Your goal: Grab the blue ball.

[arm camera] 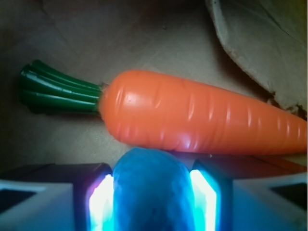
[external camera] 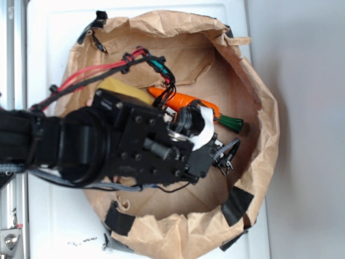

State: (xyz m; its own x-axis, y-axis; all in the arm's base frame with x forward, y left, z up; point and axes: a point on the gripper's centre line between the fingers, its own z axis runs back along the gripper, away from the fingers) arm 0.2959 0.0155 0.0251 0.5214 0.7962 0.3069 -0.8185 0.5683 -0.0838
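Observation:
In the wrist view the blue ball fills the gap between my two fingers, and both glowing pads press against its sides. My gripper is shut on it, just in front of an orange toy carrot with a green top. The ball touches or nearly touches the carrot's side. From the exterior view the arm covers the ball. There the gripper reaches down inside the paper bag, next to the carrot.
A brown paper bag with a rolled-down rim and black tape patches surrounds the work area and stands on a white surface. A yellow object lies beside the carrot, partly under the arm. The bag wall rises at the wrist view's upper right.

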